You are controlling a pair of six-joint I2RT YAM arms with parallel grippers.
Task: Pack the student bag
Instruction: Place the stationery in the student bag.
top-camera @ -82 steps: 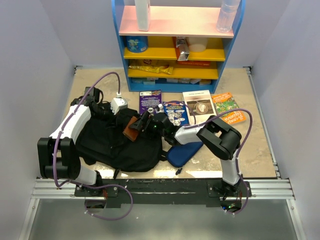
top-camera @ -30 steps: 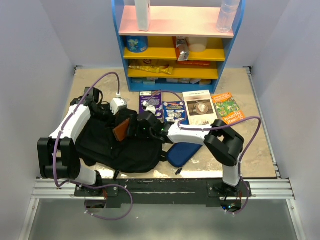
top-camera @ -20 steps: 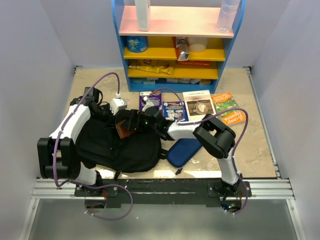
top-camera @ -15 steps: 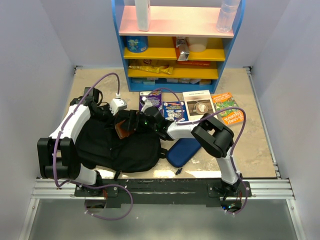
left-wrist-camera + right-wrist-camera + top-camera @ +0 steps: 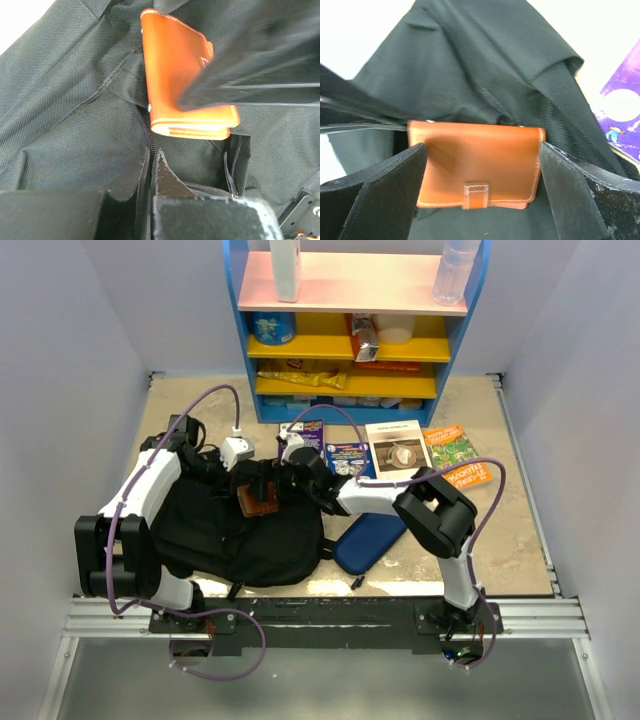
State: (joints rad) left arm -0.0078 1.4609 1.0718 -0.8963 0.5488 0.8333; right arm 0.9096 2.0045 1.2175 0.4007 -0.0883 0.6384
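- The backpack (image 5: 230,535) lies flat on the left half of the surface (image 5: 505,530), in front of my left arm's base, its black fabric rumpled and folded.
- My left pincer (image 5: 151,164) is closed. Its tips are pinched together on the backpack's fabric, right where a zipper line runs into them, at the far end of the bag.
- My right arm reaches leftward across the surface to that same far end of the bag.
- My right pincer (image 5: 482,150) is spread wide with a brown leather wallet (image 5: 470,172) spanning the gap. Each short edge of the wallet meets the inner face of a finger, so I read it as gripped across its width.
- From the left wrist, the wallet hangs tilted above the black fabric, its lower edge just over a dark gap beside the zipper. A blurred finger of the right pincer crosses in front of it.
- From the right wrist, the wallet's clasp tab faces the camera and the fabric bunches up behind it.
- A dark-blue pencil case (image 5: 368,542) lies just right of the backpack, near the front edge.
- Four books sit in a row beyond it: purple (image 5: 308,432), blue (image 5: 352,458), white (image 5: 397,453) and orange-green (image 5: 456,455).
- My left wrist's white camera (image 5: 237,450) with a purple cable is by the bag's far end.
- A blue and yellow shelf (image 5: 352,345) stands against the back wall.
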